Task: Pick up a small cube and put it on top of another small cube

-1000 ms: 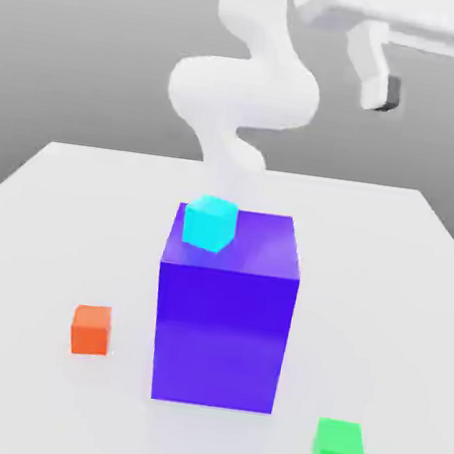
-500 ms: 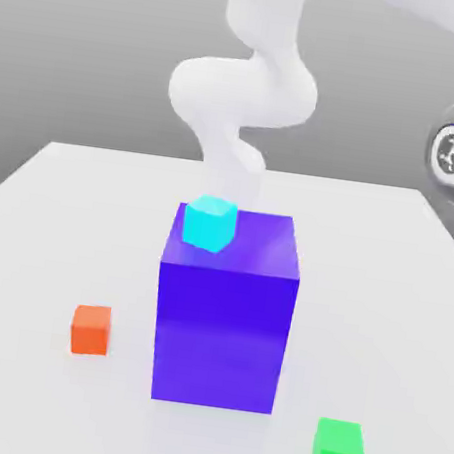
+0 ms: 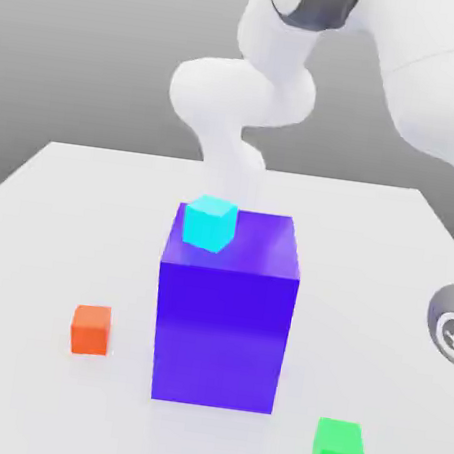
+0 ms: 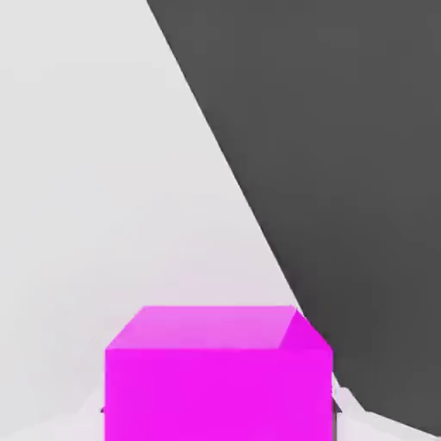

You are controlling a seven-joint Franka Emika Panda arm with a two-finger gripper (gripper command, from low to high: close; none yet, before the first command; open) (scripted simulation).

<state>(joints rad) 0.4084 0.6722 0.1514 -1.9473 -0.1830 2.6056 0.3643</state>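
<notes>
A magenta small cube point(image 4: 220, 370) rests on the white table point(image 4: 95, 172) close to the table's edge. My gripper point(image 4: 220, 424) is shut on it, with pale finger parts hugging both of its sides. In the exterior view, a cyan small cube point(image 3: 209, 223) sits on top of a large blue block point(image 3: 223, 321). An orange small cube point(image 3: 90, 329) lies on the table at the exterior view's left of the block, and a green small cube point(image 3: 338, 449) lies at the front right. Part of my arm point(image 3: 452, 329) shows at that view's right edge.
The large blue block stands in the middle of the table point(image 3: 61, 219) and rises well above the small cubes. My arm's white links point(image 3: 242, 102) curve up behind it. Beyond the table's edge lies dark floor point(image 4: 344, 172).
The arm has swung down toward the exterior view's right edge, and the open gripper left the top of that view. The jaws have closed. The cyan, orange and green cubes have not moved.
</notes>
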